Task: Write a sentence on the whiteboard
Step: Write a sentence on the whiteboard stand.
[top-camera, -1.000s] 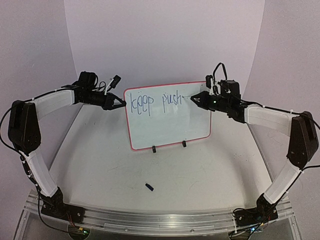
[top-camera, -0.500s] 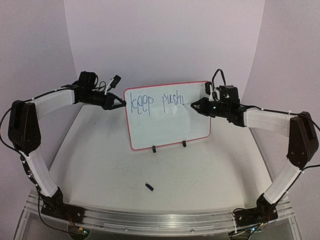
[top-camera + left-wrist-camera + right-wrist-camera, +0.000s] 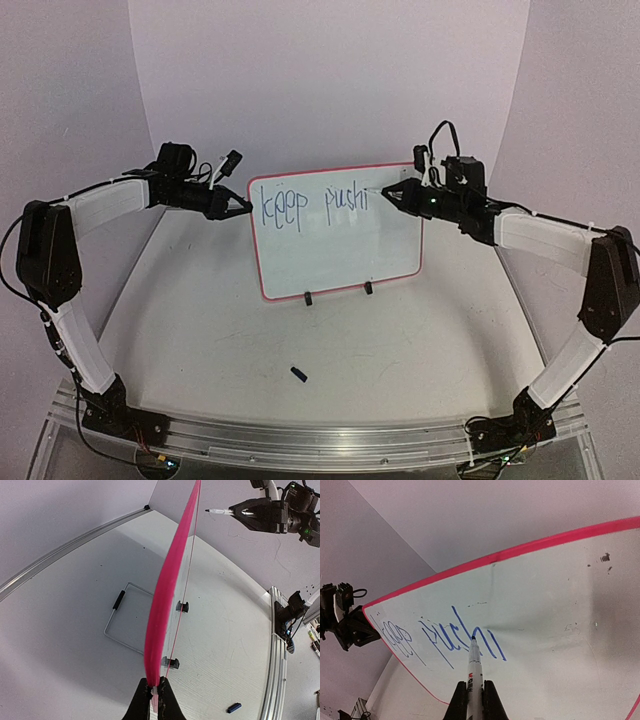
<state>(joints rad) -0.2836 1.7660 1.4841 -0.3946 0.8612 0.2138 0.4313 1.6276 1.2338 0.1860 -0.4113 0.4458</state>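
Our right gripper [image 3: 475, 692] clamps a white marker [image 3: 474, 662], tip at the glossy whiteboard's [image 3: 340, 250] two o'clock, beside the thin blue sentence [image 3: 312, 204], "keep pushi". Our left gripper [image 3: 154, 696] pinches its rounded pink rim at nine o'clock.

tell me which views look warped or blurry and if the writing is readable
Top external: even soft light, little distortion, the sentence legible on the whiteboard. Left wrist: fisheye bows the board's edge into a pink curve, writing not visible. Right wrist: rim curved by the lens, lettering and marker sharp but tilted, a soft grey shadow at the board's right.
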